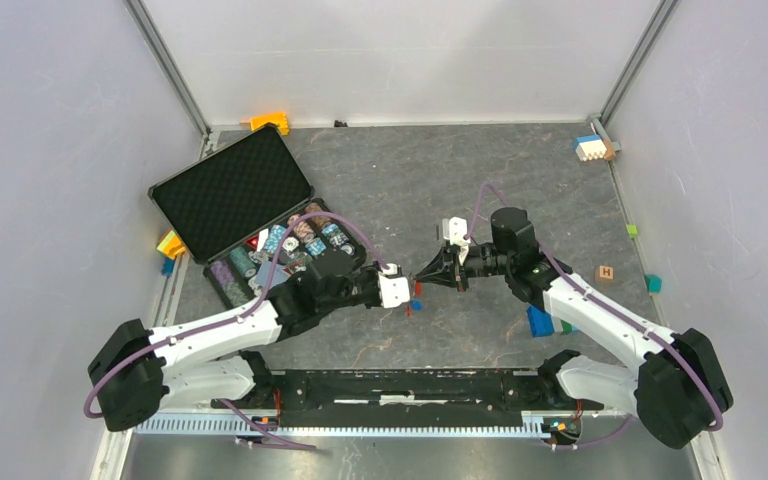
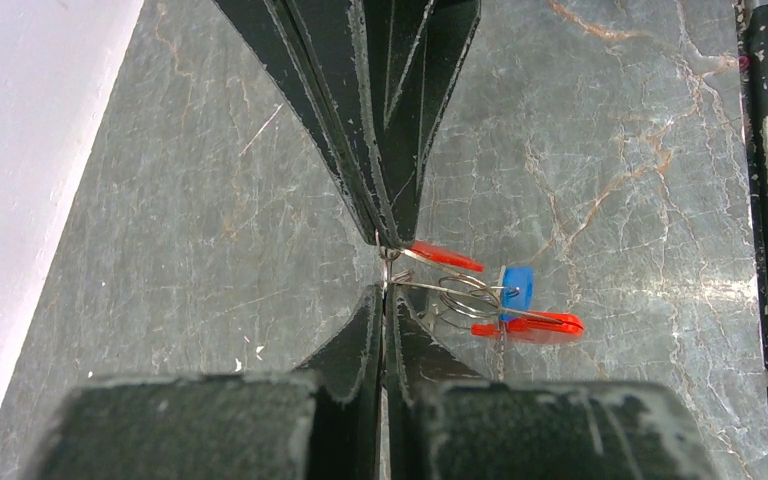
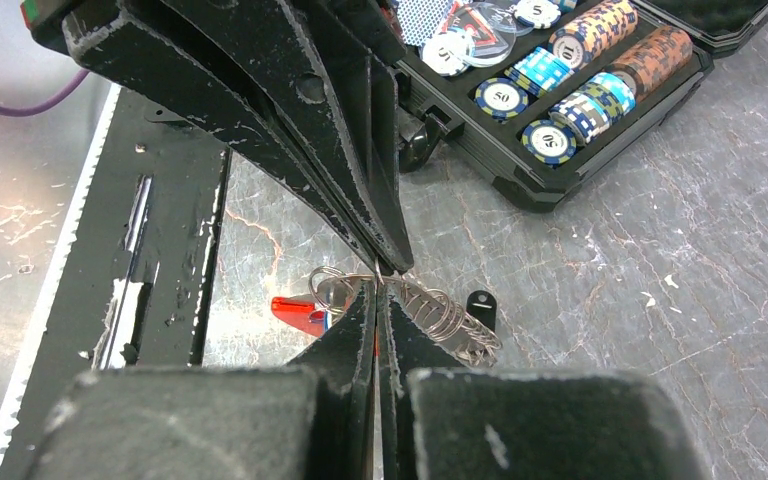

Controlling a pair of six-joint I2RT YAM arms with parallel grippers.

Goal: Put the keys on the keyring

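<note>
Two sets of fingers meet tip to tip over the tabletop's [image 1: 410,190] middle. The left gripper [image 2: 384,292] and right gripper [image 3: 376,288] each pinch the keyring [image 2: 465,300], with the blue-headed key [image 2: 517,287] hanging on its wire.

Robot test cell in a lab. Plain white panels [image 1: 40,150] on aluminium posts [image 1: 170,65] box in a grey marbled tabletop [image 1: 410,180], with two white-and-black arms [image 1: 210,335] mounted on a black rail [image 1: 410,385] at its near edge. Scattered toy blocks [image 1: 593,148] and an open poker-chip case [image 1: 250,200] look like practice props.
</note>
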